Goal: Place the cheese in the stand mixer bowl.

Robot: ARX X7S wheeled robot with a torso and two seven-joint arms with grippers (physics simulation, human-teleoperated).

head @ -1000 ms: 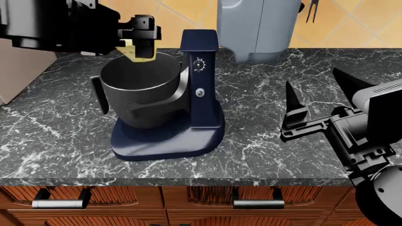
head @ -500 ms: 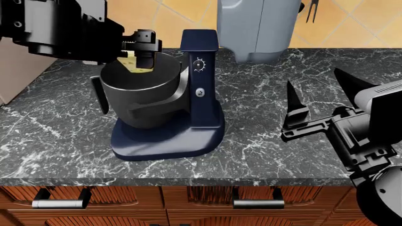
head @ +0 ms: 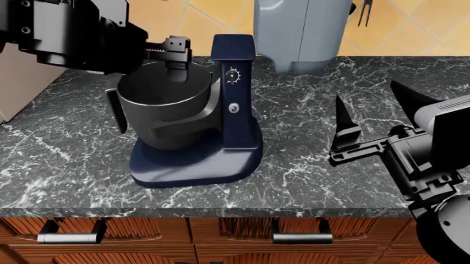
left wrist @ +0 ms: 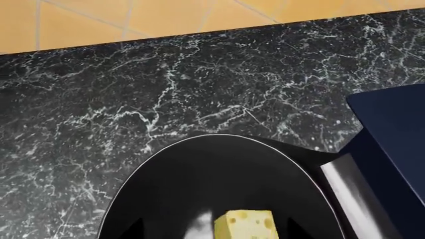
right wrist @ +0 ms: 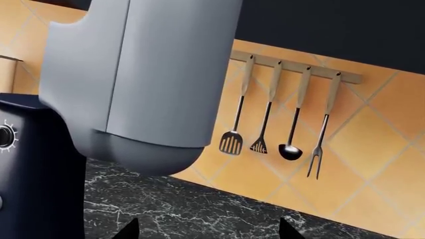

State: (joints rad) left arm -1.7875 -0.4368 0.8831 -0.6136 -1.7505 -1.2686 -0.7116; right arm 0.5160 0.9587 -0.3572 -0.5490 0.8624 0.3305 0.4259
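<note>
Reaching in from the upper left of the head view, the left arm stretches out flat over the bowl (head: 165, 107). Its gripper (head: 173, 55) hangs just above the bowl's back rim, near the top of the blue mixer (head: 233, 99). The fingers (head: 178, 70) hold nothing. They are spread wide apart.

The cheese (left wrist: 245, 224) is inside the bowl (left wrist: 219, 199). The left wrist view shows it at the low middle of the frame, a small yellow wedge with holes, lying on the dark inside of the bowl. It is apart from the gripper. In the head view the cheese is hidden down in the bowl.

The bowl sits on the mixer's base in the left middle of the head view, with its handle (head: 115, 110) sticking out to the left. The mixer stands on the dark marble table (head: 309, 181).

The right arm is at the lower right of the head view, bent, low over the table and well apart from the mixer. Its gripper (head: 378, 110) is spread wide, with two pointed fingers (head: 344, 118) sticking up and nothing between them.

A grey machine (head: 302, 33) stands at the back of the table, at the top middle. The right wrist view shows tools (right wrist: 279, 119) hanging on the tiled wall.
</note>
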